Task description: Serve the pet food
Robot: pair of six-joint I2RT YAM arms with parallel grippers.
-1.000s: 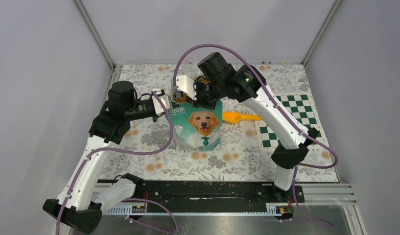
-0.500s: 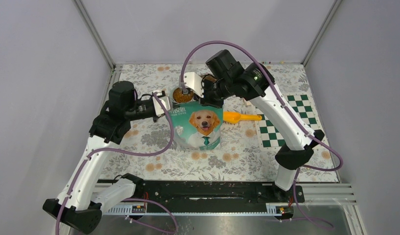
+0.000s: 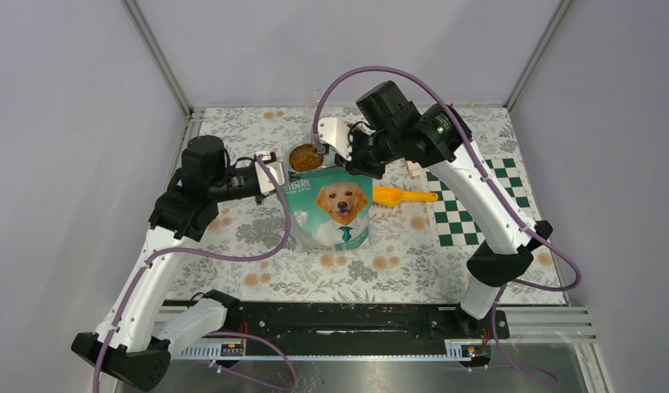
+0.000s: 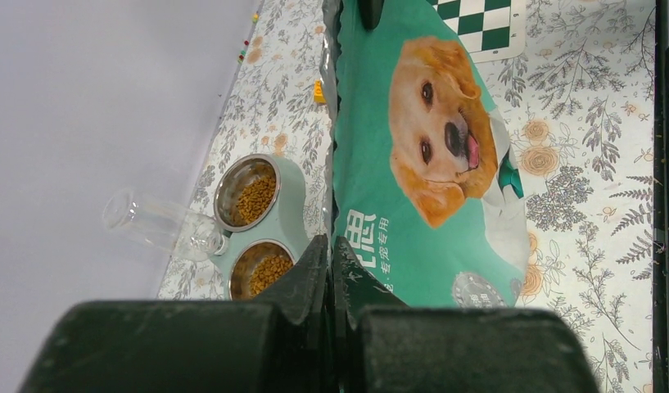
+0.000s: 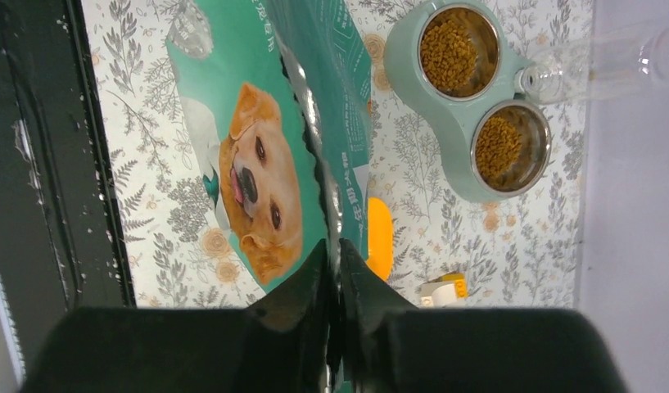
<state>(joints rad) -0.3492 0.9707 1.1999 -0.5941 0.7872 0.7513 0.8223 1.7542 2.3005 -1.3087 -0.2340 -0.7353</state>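
- The bag sits in the middle of the bench. The left jaws are clamped on its top edge at the left corner, and the right jaws on the same edge at the right.
- The pet food lies just beyond it, in both steel cups of a pale green bowl at the far middle.
- It is small, brown, dry pellets in loose heaps.
- It is probably light and hard, apt to roll and scatter. Pellets are too small to pinch, so it is better lifted with the orange scoop right of the bag.

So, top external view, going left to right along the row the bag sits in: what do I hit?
left gripper → dog food bag → orange scoop → checkered mat
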